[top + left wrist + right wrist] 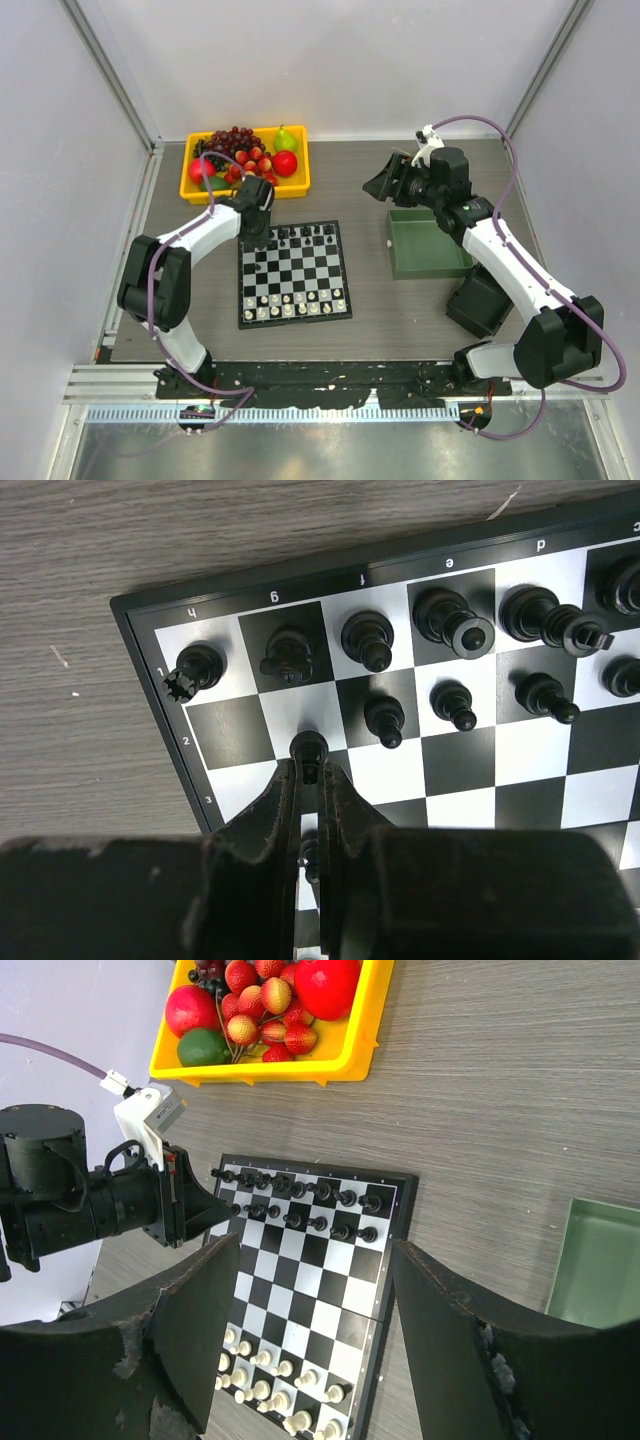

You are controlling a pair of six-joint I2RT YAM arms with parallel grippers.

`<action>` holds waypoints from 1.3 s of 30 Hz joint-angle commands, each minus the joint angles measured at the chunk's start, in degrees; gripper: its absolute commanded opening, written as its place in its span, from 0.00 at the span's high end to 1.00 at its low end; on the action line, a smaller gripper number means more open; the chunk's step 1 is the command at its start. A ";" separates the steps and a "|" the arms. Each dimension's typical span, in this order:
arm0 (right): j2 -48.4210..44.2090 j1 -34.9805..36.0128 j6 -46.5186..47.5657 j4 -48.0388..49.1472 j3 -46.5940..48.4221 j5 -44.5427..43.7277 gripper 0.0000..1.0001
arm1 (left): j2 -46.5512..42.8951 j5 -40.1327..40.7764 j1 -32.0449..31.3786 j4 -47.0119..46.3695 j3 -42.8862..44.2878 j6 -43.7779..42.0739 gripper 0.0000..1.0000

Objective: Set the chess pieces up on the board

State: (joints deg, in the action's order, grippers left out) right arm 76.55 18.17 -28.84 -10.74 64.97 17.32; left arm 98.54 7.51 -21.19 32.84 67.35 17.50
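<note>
The board [295,270] lies in the middle of the table. Cream-white chess pieces [290,303] fill its two near rows and black chess pieces [305,237] stand along its two far rows. My left gripper [257,240] is down at the board's far left corner. In the left wrist view, the left gripper [310,770] is shut on a black pawn [308,746] that stands on the second row of the board [225,730], beside other black pawns [384,718]. My right gripper [318,1260] hangs open and empty, high above the table, with the board [310,1290] seen far below it.
A yellow tray [190,190] of fruit sits just behind the board, close to the left arm. A green tray [425,245] lies to the right of the board, under the right arm. A black box [480,300] stands near the right arm's base.
</note>
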 commanded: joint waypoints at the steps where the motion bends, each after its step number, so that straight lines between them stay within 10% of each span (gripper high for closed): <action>1: 0.09 -0.33 0.10 2.22 0.51 0.96 0.31 | 0.51 0.40 0.45 -1.64 1.64 -0.36 0.92; 39: 0.17 -0.86 -0.08 2.30 0.33 1.75 0.31 | 1.57 0.75 0.62 -3.40 0.94 0.35 0.77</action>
State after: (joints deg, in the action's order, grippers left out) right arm 76.58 17.76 -28.84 -10.74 64.97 18.17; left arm 100.18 7.94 -20.88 31.48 67.40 17.58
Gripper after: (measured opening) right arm 0.689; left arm 0.212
